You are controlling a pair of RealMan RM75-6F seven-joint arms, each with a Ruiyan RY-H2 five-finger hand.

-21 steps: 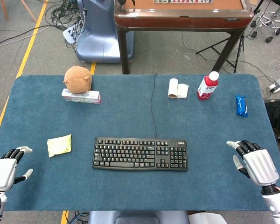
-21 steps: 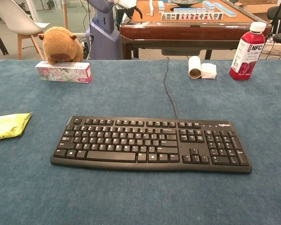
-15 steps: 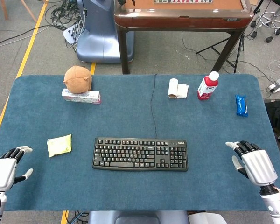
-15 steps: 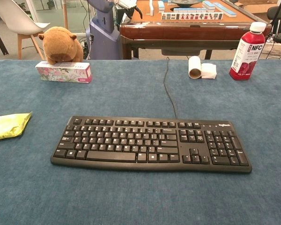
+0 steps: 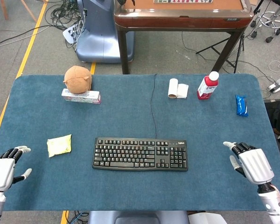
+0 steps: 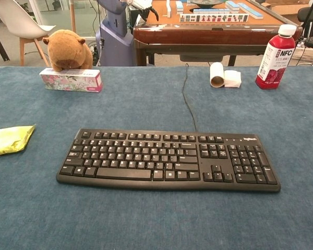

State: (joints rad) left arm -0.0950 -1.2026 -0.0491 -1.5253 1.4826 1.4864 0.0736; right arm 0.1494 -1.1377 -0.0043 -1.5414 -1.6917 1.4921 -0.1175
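A black keyboard (image 5: 140,153) (image 6: 168,160) lies in the middle of the blue table (image 5: 130,116), its cable running toward the far edge. My left hand (image 5: 3,170) hovers at the near left corner, fingers apart, holding nothing; the yellow packet (image 5: 59,145) (image 6: 9,139) is the nearest thing to it. My right hand (image 5: 251,162) sits near the right front edge, fingers spread, holding nothing, to the right of the keyboard. Neither hand shows in the chest view.
A brown plush toy (image 5: 77,79) rests on a tissue pack (image 5: 81,96) at the far left. A white roll (image 5: 177,88), a red bottle (image 5: 207,86) and a blue packet (image 5: 241,105) stand at the far right. A wooden table (image 5: 182,16) is behind.
My right hand has drifted slightly left and toward the near edge. The left hand has barely shifted. Nothing on the table moved.
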